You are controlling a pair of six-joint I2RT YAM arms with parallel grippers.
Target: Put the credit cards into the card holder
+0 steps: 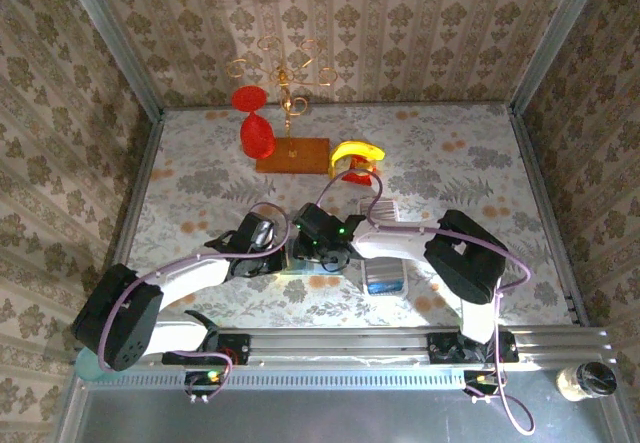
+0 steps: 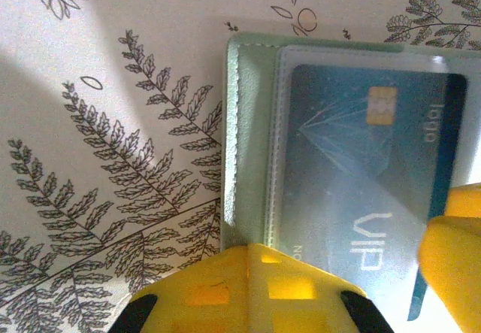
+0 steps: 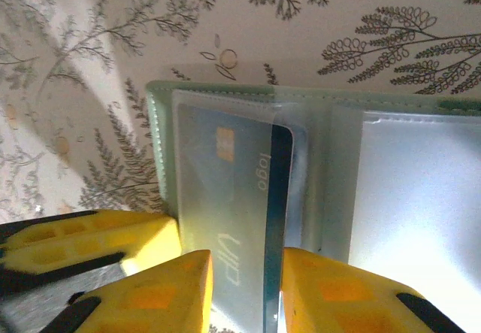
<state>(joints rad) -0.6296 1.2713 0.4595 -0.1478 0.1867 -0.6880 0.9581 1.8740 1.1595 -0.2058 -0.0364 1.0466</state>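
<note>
While working across from the left, note left gripper (image 2: 252, 269), yellow fingers pressed together, tips at the left edge of the sage-green card holder (image 2: 252, 122) lying opened flat on the fern-printed table (image 2: 113, 47). Next, find the blue credit card (image 3: 233, 198) largely under the clear sleeve of the holder's left half, chip at its far end. Further right, see right gripper (image 3: 246, 261) with fingers part-way apart over the card's near end, any pinch on it impossible to tell, and, beyond, the long white tray (image 1: 386, 285) just beside the holder.
</note>
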